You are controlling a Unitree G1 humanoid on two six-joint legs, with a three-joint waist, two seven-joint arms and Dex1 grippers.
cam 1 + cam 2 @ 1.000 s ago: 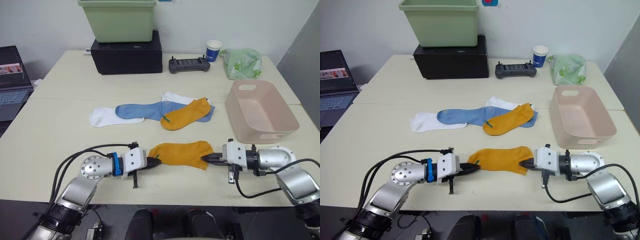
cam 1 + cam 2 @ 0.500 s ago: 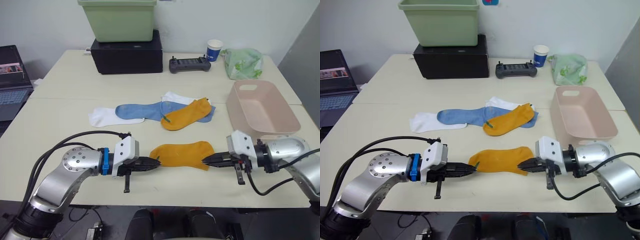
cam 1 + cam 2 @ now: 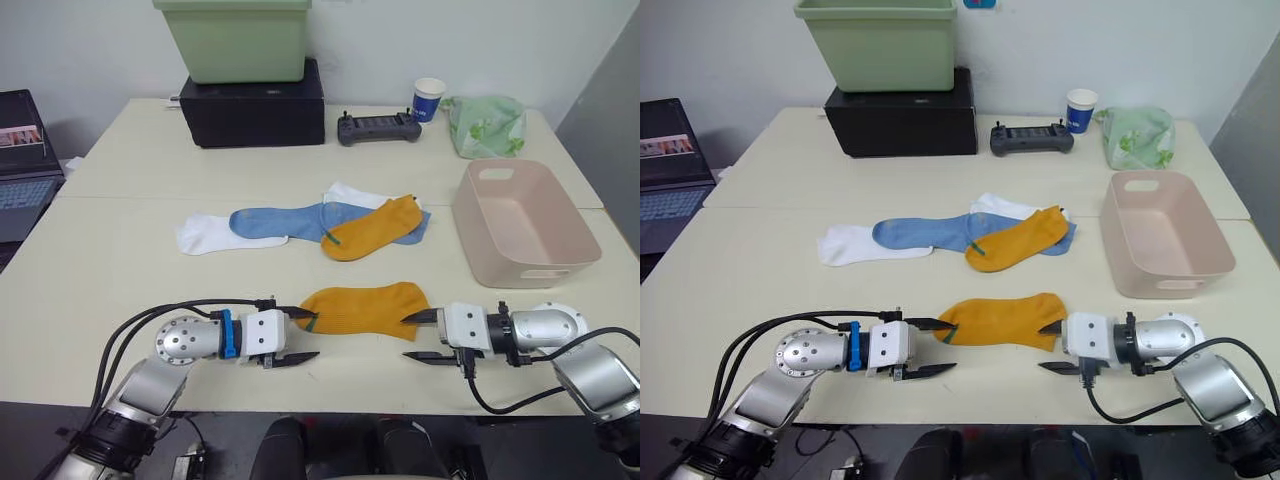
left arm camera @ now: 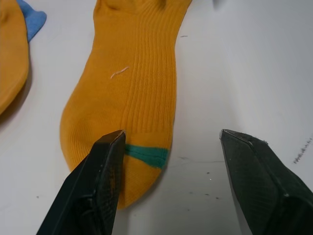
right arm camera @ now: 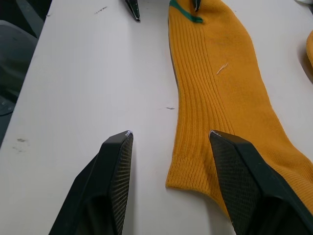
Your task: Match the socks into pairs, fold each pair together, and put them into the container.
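Note:
A mustard-orange sock [image 3: 365, 308] lies flat near the table's front edge, its green-striped toe toward my left gripper [image 3: 300, 335]. That gripper is open, and its far finger rests at the toe [image 4: 142, 154]. My right gripper [image 3: 420, 336] is open at the cuff end [image 5: 195, 181], one finger over the cuff. Neither holds the sock. Farther back lie the second orange sock [image 3: 372, 229], a light blue sock [image 3: 275, 221] and a white sock [image 3: 205, 233]; another white one [image 3: 350, 193] and a blue one [image 3: 422, 226] peek out. The pink container [image 3: 472, 240] stands at the right.
A light green bin [image 3: 233, 40] sits on a black box [image 3: 252, 105] at the back. A controller [image 3: 378, 128], a paper cup [image 3: 428, 99] and a leaf-print cloth [image 3: 485, 125] lie along the far edge. A laptop [image 3: 20, 160] is off to the left.
Both grippers were shut at the orange sock's two ends and now stand open. The sock lies flat in much the same place.

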